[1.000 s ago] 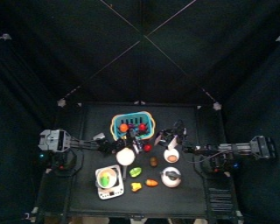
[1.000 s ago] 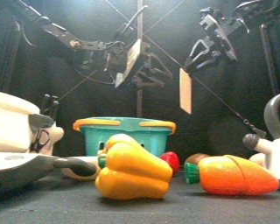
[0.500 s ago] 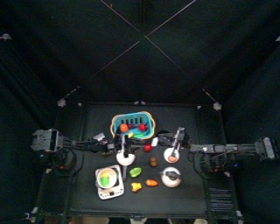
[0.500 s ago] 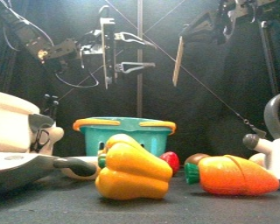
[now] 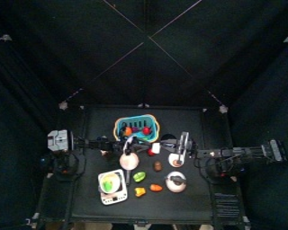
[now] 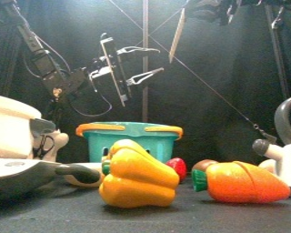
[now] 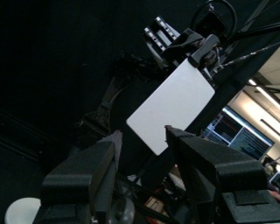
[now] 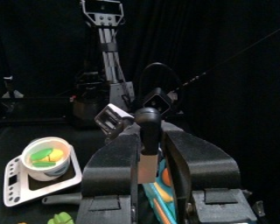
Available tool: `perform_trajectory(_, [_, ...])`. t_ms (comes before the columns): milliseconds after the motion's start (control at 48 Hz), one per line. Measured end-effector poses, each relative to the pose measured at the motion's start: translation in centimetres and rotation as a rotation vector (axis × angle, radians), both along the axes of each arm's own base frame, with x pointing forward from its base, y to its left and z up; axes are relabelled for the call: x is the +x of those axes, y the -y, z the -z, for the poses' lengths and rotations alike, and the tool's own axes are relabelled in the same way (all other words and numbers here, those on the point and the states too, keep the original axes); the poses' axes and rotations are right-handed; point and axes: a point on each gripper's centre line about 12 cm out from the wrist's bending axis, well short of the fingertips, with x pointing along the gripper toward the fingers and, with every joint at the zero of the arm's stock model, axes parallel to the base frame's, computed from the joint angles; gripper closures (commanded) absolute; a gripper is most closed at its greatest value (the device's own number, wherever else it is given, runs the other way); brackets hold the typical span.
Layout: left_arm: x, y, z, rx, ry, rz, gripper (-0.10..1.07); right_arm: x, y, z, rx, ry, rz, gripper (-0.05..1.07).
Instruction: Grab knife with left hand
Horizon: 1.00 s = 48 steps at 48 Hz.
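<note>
The knife, a pale flat blade (image 6: 176, 40), hangs high over the table from my right gripper (image 6: 192, 9), which is shut on its handle end. In the right wrist view the knife (image 8: 146, 156) shows edge-on between the closed jaws of that gripper (image 8: 147, 133). My left gripper (image 6: 121, 73), on the arm with the whitish block (image 5: 58, 139), is open and level. It sits left of the blade and a little lower, not touching it. In the left wrist view the blade (image 7: 171, 105) stands beyond the spread jaws of the left gripper (image 7: 143, 138).
A teal basket (image 6: 130, 140) stands at the back of the table (image 5: 194, 126). In front lie a yellow pepper (image 6: 138, 178) and an orange carrot (image 6: 240, 182). A white pot (image 6: 12, 127) is at the left and a white kettle (image 6: 287, 127) at the right. A bowl on a tray (image 8: 43, 159) sits front left.
My right gripper has lifted the knife higher and tilted it. My left gripper has dropped a little and turned toward the blade.
</note>
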Motion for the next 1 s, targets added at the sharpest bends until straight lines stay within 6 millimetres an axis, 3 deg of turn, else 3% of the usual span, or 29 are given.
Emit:
perform_trajectory(479, [1.0,0.1,-0.3,-0.133,0.008,0.103,0.18,1.5,-0.8,-0.4,-0.053,-0.006,-0.024,0.49])
perform_trajectory(750, [0.9,0.0,-0.4,-0.163,0.021,0.135,0.53,1.2,-0.9,-0.5,-0.046,-0.002,-0.031,0.49])
perform_trajectory(1000, [0.8,0.0,-0.3,-0.162,0.019,0.136,0.56,0.7,-0.6,0.6,-0.020,-0.021,-0.018,0.44])
